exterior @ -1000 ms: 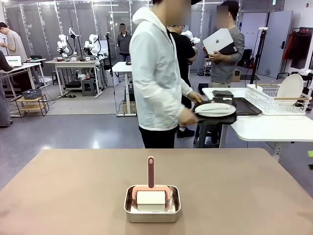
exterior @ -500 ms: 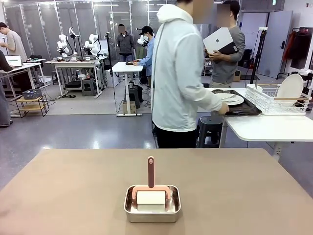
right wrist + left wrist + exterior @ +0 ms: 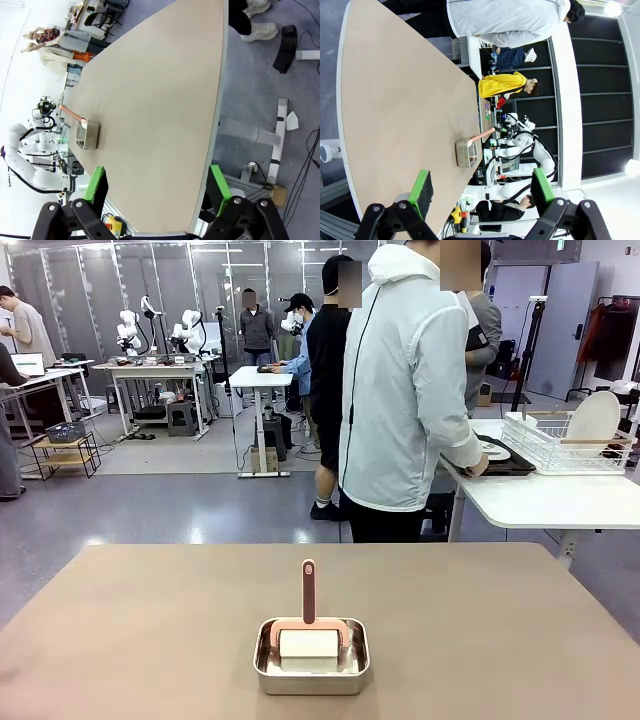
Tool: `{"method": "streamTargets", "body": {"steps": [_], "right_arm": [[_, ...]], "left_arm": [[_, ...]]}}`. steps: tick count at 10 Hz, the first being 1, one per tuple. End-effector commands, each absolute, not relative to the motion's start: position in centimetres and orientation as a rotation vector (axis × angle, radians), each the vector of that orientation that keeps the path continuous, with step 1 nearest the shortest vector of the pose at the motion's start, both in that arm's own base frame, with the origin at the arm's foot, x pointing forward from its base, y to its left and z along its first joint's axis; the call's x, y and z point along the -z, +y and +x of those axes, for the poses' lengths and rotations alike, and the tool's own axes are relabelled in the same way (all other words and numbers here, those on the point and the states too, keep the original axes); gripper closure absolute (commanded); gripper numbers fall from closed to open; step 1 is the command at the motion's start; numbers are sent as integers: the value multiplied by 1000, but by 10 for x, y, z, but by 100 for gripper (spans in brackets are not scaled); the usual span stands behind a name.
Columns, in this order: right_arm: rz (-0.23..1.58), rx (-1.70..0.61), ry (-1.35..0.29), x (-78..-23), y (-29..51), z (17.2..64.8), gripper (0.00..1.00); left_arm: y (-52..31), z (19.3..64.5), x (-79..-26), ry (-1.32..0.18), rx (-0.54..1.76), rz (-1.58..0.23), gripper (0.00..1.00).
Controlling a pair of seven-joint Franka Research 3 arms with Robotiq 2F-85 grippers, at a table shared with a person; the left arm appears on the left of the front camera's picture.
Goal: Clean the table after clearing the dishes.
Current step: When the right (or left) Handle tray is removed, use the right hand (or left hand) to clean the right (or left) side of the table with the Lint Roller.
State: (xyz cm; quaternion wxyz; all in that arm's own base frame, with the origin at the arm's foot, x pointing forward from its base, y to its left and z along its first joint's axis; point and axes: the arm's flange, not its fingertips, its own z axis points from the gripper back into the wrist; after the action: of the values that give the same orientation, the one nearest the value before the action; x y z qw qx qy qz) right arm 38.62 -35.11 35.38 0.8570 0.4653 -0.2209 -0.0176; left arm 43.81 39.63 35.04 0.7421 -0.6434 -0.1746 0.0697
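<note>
The taupe table [image 3: 150, 620] carries a small steel pan [image 3: 310, 665] holding a pink-handled roller [image 3: 308, 592]. A person in a white jacket [image 3: 405, 390] stands beyond the far edge, turned to the white side table [image 3: 540, 500], hands at a dark tray [image 3: 500, 469] bearing a white plate [image 3: 494, 450]. Over one end of the table [image 3: 395, 100] hangs my left gripper [image 3: 482, 189], open and holding nothing, with the pan [image 3: 466, 152] ahead of it. My right gripper [image 3: 157, 189] is open too, above the opposite end of the table [image 3: 160, 100], the pan [image 3: 87, 136] far off.
A white wire dish rack [image 3: 560, 445] with an upright plate [image 3: 594, 420] stands on the side table beside the tray. Other people stand behind the person. The person's shoes [image 3: 257, 27] show on the floor past the table's far edge.
The person has turned right and carried the tray with the plate from mid-air onto the white side table, beside the rack. Another person has walked in behind. The pan has not moved.
</note>
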Motion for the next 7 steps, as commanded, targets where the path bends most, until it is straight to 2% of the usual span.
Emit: {"method": "streamTargets", "body": {"steps": [1, 2, 3, 6, 7], "right_arm": [[956, 31, -465, -356, -346, 383, 0], [956, 31, -465, -356, -346, 383, 0], [956, 31, -465, -356, -346, 383, 0], [956, 31, -465, -356, -346, 383, 0], [956, 31, -465, -356, -346, 383, 0]], "left_arm": [[396, 438, -350, -383, -153, -1410, 0], [382, 438, -387, -470, 8, -1299, 0], [356, 445, -425, -489, 134, -1171, 0], [236, 478, -514, -463, 490, -761, 0], [174, 489, -543, -469, 700, -606, 0]]}}
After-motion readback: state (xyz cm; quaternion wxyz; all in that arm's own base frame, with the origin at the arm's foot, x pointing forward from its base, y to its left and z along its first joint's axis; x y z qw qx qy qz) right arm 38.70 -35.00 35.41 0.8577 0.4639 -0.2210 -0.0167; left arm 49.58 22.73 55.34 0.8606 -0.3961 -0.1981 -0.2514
